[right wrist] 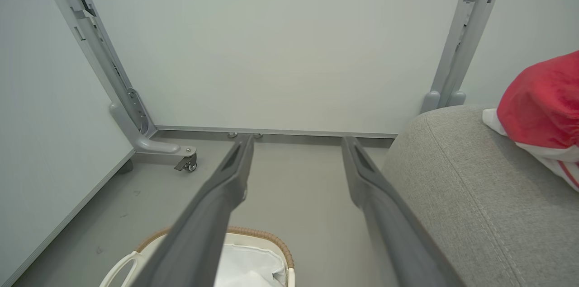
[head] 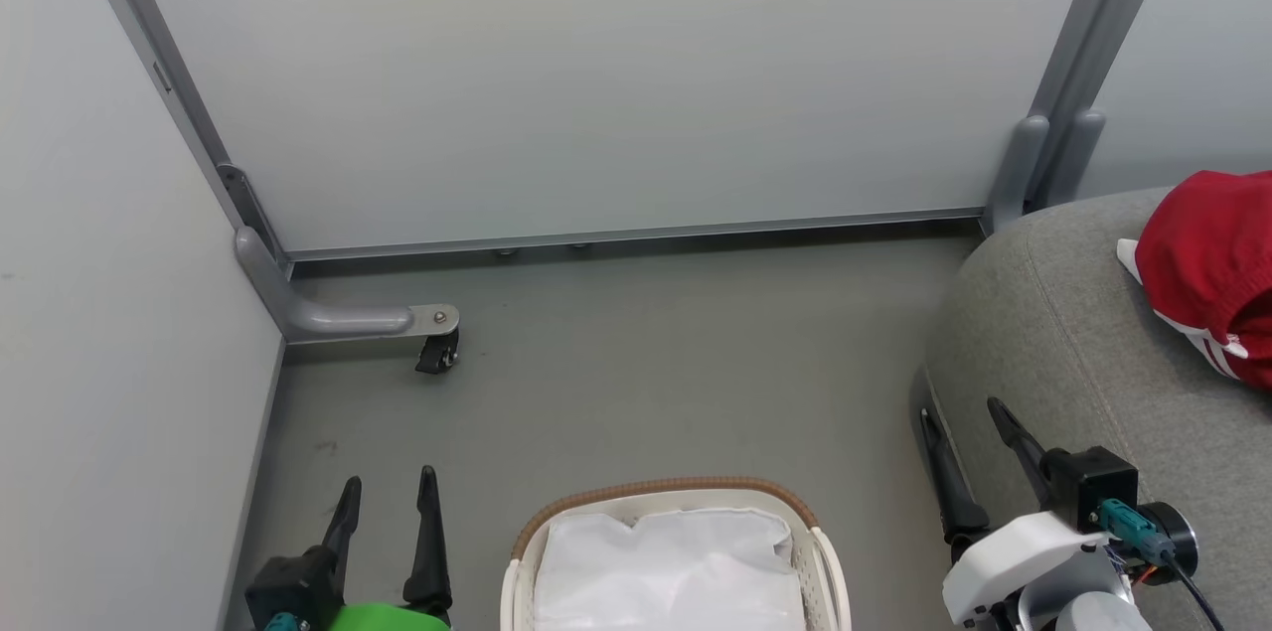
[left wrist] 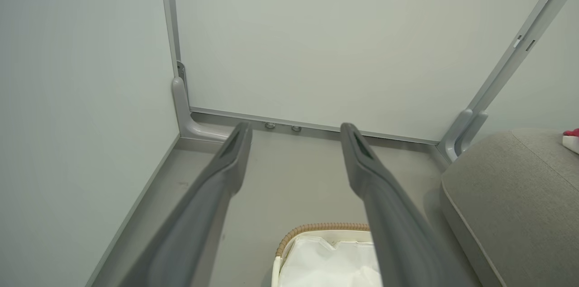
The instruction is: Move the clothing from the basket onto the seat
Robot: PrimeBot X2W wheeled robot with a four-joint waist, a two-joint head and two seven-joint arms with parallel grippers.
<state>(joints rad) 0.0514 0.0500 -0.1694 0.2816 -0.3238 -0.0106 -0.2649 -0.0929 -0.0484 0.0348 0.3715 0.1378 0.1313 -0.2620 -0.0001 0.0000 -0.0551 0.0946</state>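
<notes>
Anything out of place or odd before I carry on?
Nothing stands out. The clothing lies on the seat, the basket stands upright on the floor with its liner inside, and the left gripper and right gripper are open, holding nothing.

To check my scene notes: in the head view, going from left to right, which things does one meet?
The left gripper → basket → right gripper → clothing.

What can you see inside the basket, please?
Inside the basket lies a white liner cloth; anything beneath it is covered, and the basket's near end is out of frame.
</notes>
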